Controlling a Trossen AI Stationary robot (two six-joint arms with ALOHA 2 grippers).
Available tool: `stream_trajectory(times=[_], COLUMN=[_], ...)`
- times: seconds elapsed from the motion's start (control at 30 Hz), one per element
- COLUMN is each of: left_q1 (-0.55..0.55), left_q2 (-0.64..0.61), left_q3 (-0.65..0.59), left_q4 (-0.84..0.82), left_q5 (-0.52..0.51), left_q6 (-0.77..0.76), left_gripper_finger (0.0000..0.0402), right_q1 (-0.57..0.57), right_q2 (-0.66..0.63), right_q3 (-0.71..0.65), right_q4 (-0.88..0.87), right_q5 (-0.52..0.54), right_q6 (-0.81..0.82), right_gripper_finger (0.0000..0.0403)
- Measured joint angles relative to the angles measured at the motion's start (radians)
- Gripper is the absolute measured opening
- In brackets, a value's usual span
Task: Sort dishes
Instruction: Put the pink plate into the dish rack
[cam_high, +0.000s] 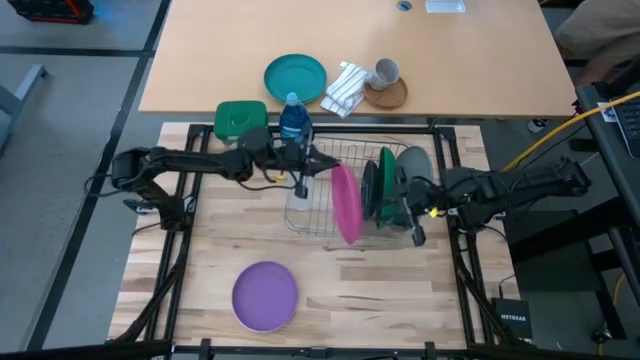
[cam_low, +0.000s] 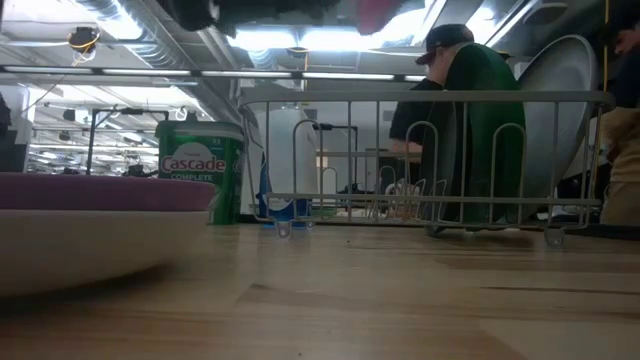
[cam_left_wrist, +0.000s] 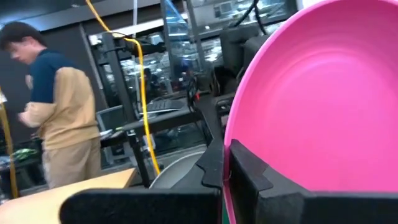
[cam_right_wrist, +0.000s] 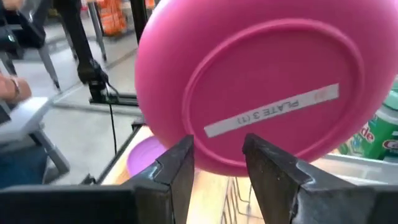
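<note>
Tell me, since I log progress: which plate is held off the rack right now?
The magenta-pink plate, on edge above the wire rack in the left gripper. The green plate and grey ones stand slotted; the purple plate lies flat.

Round magenta-pink plastic plate (cam_right_wrist: 261, 87) underside, white "PLATE 3 (1)" label strip (cam_right_wrist: 272, 110); right gripper (cam_right_wrist: 217, 158) fingers parted below; purple plate (cam_right_wrist: 144, 155) beyond.

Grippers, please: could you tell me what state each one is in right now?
Left gripper: closed on the rim of the magenta-pink plate.
Right gripper: open, holding nothing, facing the plate's underside.
</note>
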Motion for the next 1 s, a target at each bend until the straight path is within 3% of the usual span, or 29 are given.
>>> stream_trajectory(times=[0.17, 0.4, 0.7, 1.0], left_q1=[0.038, 0.110, 0.176, 0.196], left_q2=[0.103, 0.251, 0.381, 0.482], left_q3=[0.117, 0.246, 0.304, 0.372], left_q4=[0.001, 0.000, 0.038, 0.055], left_q5=[0.101, 0.298, 0.344, 0.538], left_q6=[0.025, 0.107, 0.191, 0.328], left_gripper_finger=[0.0000, 0.0000, 0.0000, 0.0000], right_q1=[0.002, 0.002, 0.002, 0.002], right_q2=[-0.129, -0.227, -0.239, -0.239], right_q3=[-0.172, -0.292, -0.312, -0.312], right_q4=[0.162, 0.275, 0.295, 0.293], right_q5=[0.000, 0.000, 0.000, 0.000], right_q6=[0.036, 0.038, 0.036, 0.026], right_gripper_finger=[0.0147, 0.0147, 0.0147, 0.0147])
